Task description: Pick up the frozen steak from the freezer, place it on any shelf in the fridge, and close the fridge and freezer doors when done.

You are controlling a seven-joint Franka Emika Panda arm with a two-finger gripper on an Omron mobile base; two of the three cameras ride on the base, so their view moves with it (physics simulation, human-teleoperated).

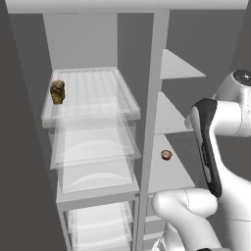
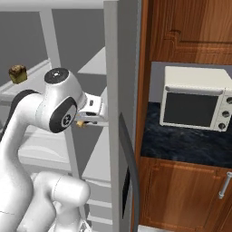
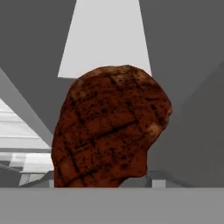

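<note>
With the steak (image 3: 109, 129) looming right at the hand camera, pinched between the fingers by the look of it, the arm reaches into the open fridge compartment beside the divider (image 1: 151, 122). The risk: clip the shelf (image 1: 169, 169) edge, and that frozen slab could twist loose and drop short.

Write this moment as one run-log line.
gripper: shut on steak | steak: in air, on no shelf yet | door: open
</note>
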